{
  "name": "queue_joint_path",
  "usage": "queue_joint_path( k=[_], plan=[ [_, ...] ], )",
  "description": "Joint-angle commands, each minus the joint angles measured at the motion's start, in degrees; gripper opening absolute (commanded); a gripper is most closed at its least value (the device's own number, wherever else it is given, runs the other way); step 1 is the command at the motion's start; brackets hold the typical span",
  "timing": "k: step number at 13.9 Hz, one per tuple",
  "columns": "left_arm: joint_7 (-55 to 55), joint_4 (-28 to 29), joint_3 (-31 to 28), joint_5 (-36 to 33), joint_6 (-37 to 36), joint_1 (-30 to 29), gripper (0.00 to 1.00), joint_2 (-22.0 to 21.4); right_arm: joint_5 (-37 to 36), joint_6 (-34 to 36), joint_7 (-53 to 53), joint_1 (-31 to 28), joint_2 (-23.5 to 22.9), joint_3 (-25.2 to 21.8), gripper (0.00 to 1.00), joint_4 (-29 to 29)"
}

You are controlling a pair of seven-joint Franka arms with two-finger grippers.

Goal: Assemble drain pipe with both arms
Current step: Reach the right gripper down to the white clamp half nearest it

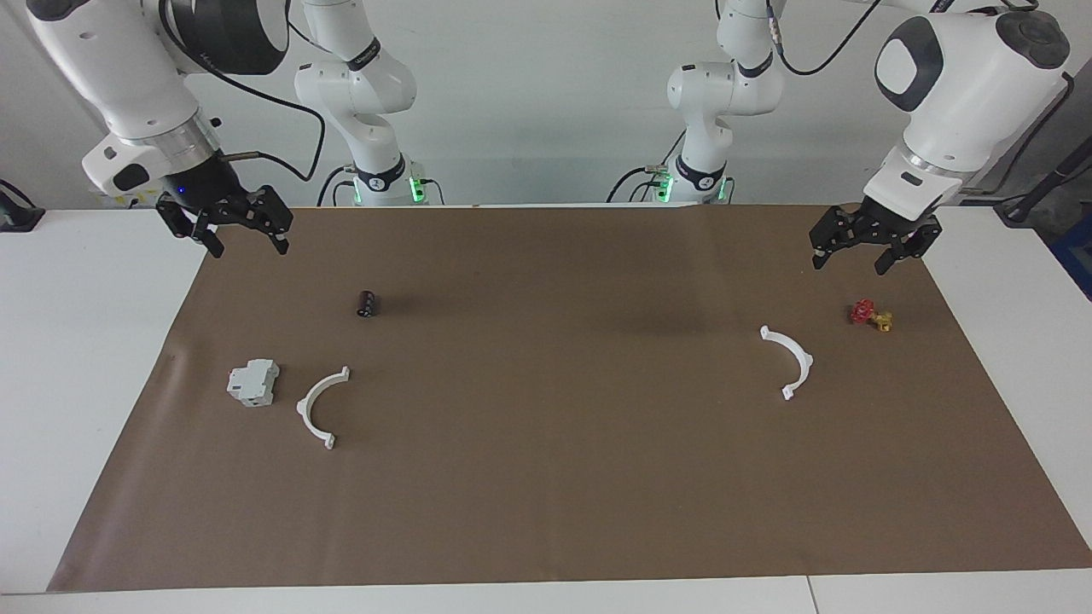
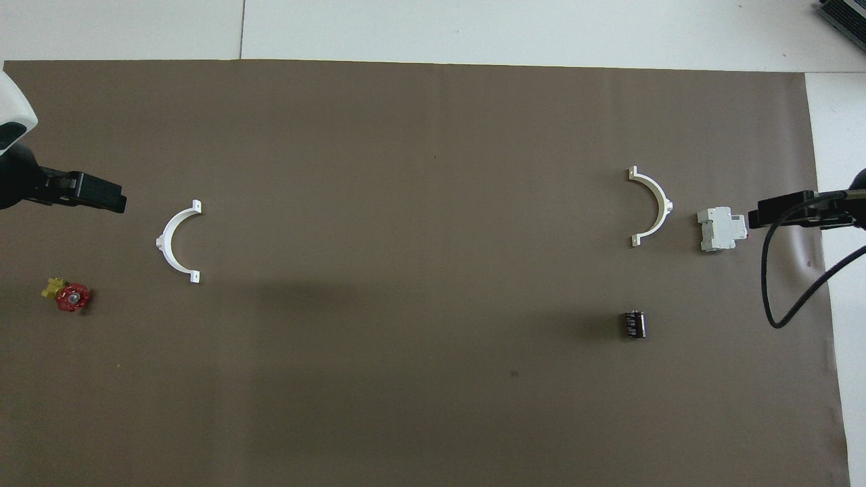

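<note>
The drain pipe lies as two separate white half-rings on the brown mat. One half-ring (image 1: pixel 320 409) (image 2: pixel 656 210) rests toward the right arm's end, beside a grey-white block. The other half-ring (image 1: pixel 793 362) (image 2: pixel 176 240) rests toward the left arm's end, a little farther from the robots than a small valve. My right gripper (image 1: pixel 247 243) (image 2: pixel 761 215) hangs open and holds nothing, over the mat's edge at its own end. Over the mat's other end, my left gripper (image 1: pixel 850 260) (image 2: pixel 111 199) is likewise open and holds nothing. Neither touches a half-ring.
The grey-white boxy block (image 1: pixel 253 382) (image 2: pixel 720 228) sits at the right arm's end. A small black cylinder (image 1: pixel 368 303) (image 2: pixel 633 324) lies nearer the robots than that block. The red-and-yellow valve (image 1: pixel 870 315) (image 2: pixel 67 295) lies at the left arm's end. White table surrounds the brown mat (image 1: pixel 546 477).
</note>
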State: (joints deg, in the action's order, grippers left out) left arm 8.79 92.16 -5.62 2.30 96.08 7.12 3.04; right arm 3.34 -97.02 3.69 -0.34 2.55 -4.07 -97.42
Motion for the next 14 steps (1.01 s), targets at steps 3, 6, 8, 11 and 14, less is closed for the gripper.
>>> queue_joint_path(
  k=[3, 6, 8, 11, 14],
  plan=[
    [-0.61, 1.18, -0.71, 0.95, -0.28, 0.27, 1.0, -1.29, -0.18, -0.89, 1.14, -0.1, 1.5, 0.29, 1.0, -2.15],
    [-0.61, 1.18, -0.71, 0.95, -0.28, 0.27, 1.0, -1.29, -0.18, -4.74, 1.13, 0.08, 1.59, 0.46, 1.0, -4.7],
    [-0.61, 1.18, -0.79, 0.95, -0.28, 0.27, 1.0, -1.29, -0.09, -9.48, 3.58, -0.45, -0.07, 0.46, 1.0, -7.51],
    [-0.61, 1.18, -0.79, 0.95, -0.2, 0.27, 1.0, -1.29, 0.0, -17.13, 11.14, -0.71, -5.86, 0.46, 1.0, -9.36],
    [-0.87, 1.18, -0.71, 0.95, -0.02, 0.27, 1.0, -1.29, 0.09, -25.47, 18.08, -1.77, -12.54, 0.46, 1.0, -9.89]
  ],
)
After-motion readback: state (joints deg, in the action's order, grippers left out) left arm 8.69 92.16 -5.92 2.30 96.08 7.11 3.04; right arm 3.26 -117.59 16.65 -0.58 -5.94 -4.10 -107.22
